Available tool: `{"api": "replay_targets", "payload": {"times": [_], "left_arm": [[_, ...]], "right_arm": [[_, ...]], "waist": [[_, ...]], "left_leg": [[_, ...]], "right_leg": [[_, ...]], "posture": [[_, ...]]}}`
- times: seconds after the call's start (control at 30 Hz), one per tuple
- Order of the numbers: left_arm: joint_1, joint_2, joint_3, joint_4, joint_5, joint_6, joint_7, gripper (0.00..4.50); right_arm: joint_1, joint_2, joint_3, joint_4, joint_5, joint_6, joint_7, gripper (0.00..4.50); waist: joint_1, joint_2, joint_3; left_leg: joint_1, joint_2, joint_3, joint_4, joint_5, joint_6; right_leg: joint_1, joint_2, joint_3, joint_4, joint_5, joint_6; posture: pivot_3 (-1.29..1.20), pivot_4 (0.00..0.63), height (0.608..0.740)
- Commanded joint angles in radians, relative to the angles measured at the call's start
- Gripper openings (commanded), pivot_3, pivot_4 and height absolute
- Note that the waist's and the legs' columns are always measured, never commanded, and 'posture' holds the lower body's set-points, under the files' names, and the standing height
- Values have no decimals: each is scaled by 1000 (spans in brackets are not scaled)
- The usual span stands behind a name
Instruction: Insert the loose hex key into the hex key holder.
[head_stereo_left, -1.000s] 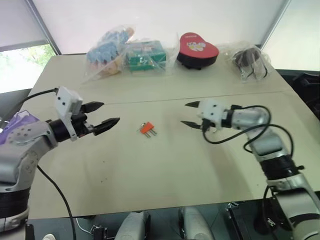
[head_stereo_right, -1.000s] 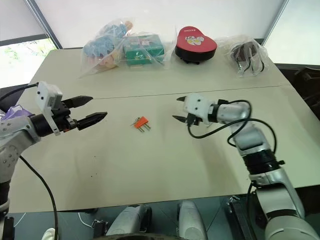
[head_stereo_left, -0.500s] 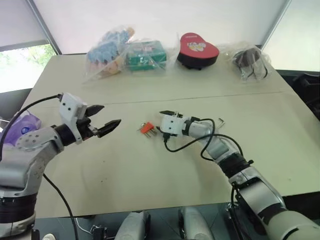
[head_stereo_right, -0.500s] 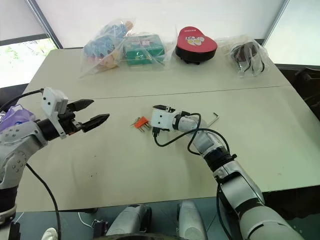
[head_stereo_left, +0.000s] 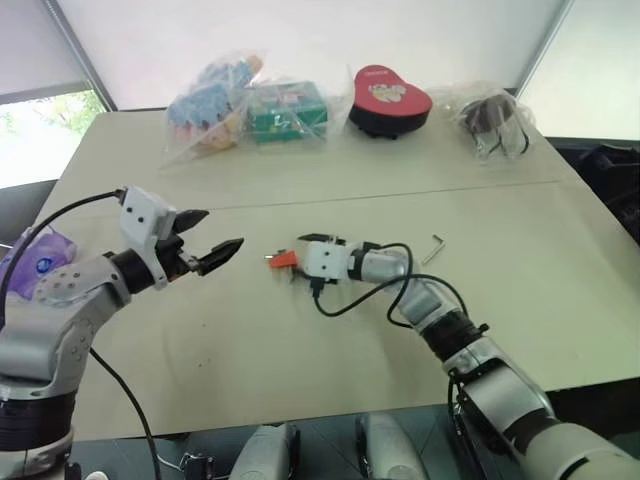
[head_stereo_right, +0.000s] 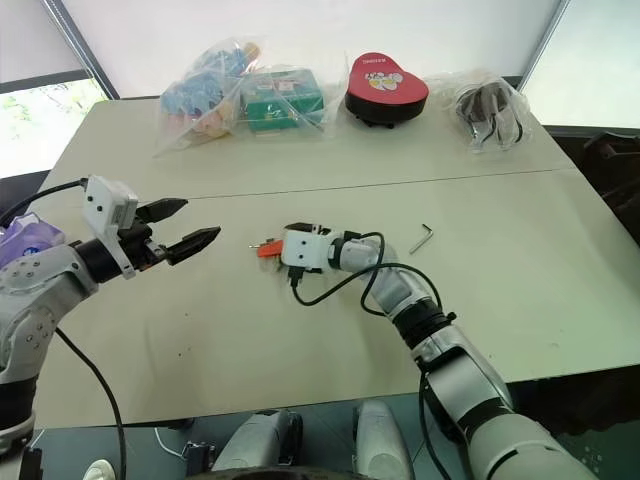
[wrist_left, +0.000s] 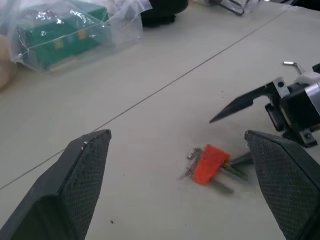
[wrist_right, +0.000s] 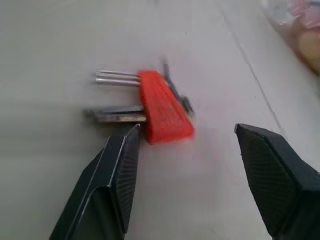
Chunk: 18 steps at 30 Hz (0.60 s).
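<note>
1. The holder, a small orange-red block with short metal keys sticking out of one side, lies flat on the near half of the table, about midway across it.
2. The right gripper sits low at the holder. Its fingers stand apart, with nothing between them. One finger is just beside the block and the keys. Whether it touches them I cannot tell. The other finger is clear of the block.
3. The left gripper hangs above the table on the robot's left, well apart from the holder and pointing toward it. Its fingers are spread wide and hold nothing.
4. The hex key, a thin bent rod, lies by itself on the table to the robot's right of the holder, near the seam between the two table halves. No gripper is near it.
5. Along the far edge stand four things in a row. On the left is a clear bag of blue and orange stuff.
6. Next to it is a bagged green box.
7. Then comes a red heart-shaped box.
8. Furthest right is a clear bag holding dark items.
</note>
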Motion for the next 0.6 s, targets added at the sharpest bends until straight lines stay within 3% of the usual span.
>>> {"api": "replay_targets", "payload": {"times": [0.03,0.6], "left_arm": [[-4,1,27,-36,-1,-22,4,4479],[28,-13,27,-68,3,-30,29,4479]], "right_arm": [[-15,23,-3,-47,30,34,29,3113],[-24,17,-54,31,101,230,73,3113]], "waist": [[-2,0,0],[-4,0,0]], "left_leg": [[0,0,0,0,0,0],[0,0,-1,0,0,0]], "right_leg": [[0,0,0,0,0,0],[1,0,0,0,0,0]], "posture": [[0,150,740],[0,150,740]]}}
